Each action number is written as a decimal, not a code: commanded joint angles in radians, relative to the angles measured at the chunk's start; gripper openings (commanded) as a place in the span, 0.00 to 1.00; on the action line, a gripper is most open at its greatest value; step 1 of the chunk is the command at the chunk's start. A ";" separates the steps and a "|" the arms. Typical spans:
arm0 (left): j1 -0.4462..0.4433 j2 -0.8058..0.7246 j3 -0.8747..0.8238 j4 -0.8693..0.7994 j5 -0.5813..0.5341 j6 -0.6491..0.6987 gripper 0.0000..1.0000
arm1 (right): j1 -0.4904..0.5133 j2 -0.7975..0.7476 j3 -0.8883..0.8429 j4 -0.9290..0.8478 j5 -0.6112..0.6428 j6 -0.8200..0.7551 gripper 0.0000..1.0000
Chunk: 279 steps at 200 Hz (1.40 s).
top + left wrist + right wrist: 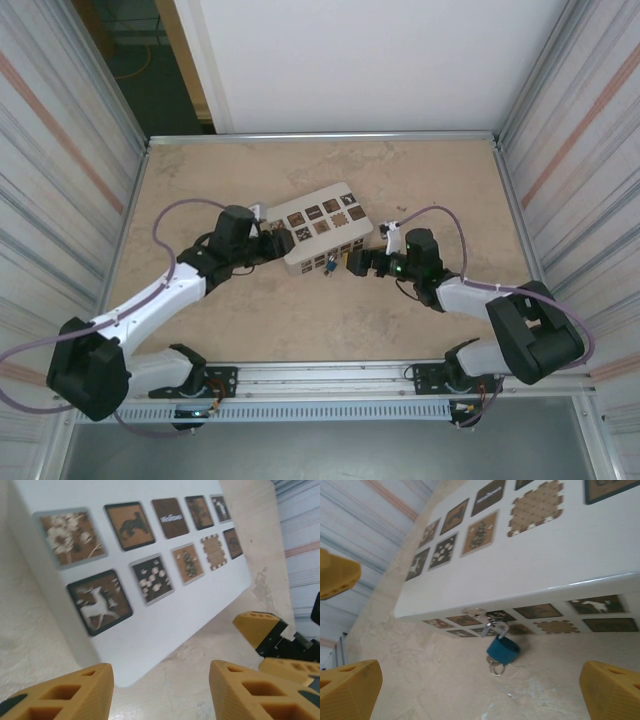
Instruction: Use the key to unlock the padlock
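Observation:
The teal padlock (503,650) hangs by its pale shackle from a hasp on the front wall of the white box (560,560). The key (495,667) sticks out of its underside with a small ring on it. Seen from above, the padlock (329,265) is a small blue spot at the box's near side. My right gripper (480,674) is open and faces the padlock from a short way off, nothing between its fingers. My left gripper (161,672) is open at the box's left near corner (115,677), holding nothing.
The white box (322,225) with brown tiles lies mid-table, between my left gripper (278,243) and my right gripper (352,262). The right gripper's yellow fingers (260,627) show past the box edge. Pale striped walls line both table sides.

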 commanded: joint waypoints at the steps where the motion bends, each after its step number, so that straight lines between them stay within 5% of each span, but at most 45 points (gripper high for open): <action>1: 0.008 0.068 0.068 -0.008 0.071 0.055 0.45 | 0.027 0.029 -0.008 0.088 -0.028 0.051 0.99; 86: 0.045 0.336 0.256 -0.033 0.208 0.155 0.23 | 0.094 0.193 0.047 0.169 -0.019 0.063 0.95; 279: 0.045 0.489 0.282 -0.052 0.238 0.192 0.14 | 0.104 0.449 0.131 0.346 -0.096 0.075 0.80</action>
